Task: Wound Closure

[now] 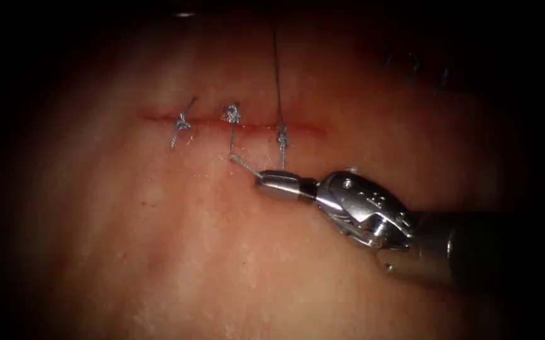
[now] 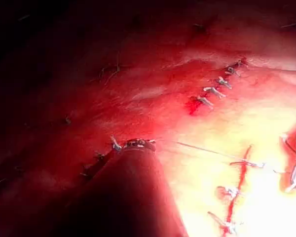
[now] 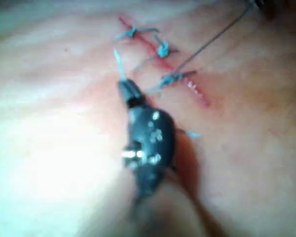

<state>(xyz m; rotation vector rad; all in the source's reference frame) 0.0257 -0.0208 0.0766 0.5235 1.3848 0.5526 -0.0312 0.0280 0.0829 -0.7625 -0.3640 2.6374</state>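
Your right arm's steel needle driver (image 1: pixel 266 181), jaws clamped on the rightmost knot's grey thread tail (image 1: pixel 245 165), lies just below the red cut (image 1: pixel 234 124).

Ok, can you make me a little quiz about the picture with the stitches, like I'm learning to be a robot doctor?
1. How many stitches sit along the cut in the endoscope view?
2. True or false: the right tool has its jaws wide open, holding nothing.
3. The long thread runs up from which stitch? A) leftmost B) middle C) rightmost

Key:
1) Three.
2) False: its jaws are shut on the rightmost stitch's thread tail.
3) C.
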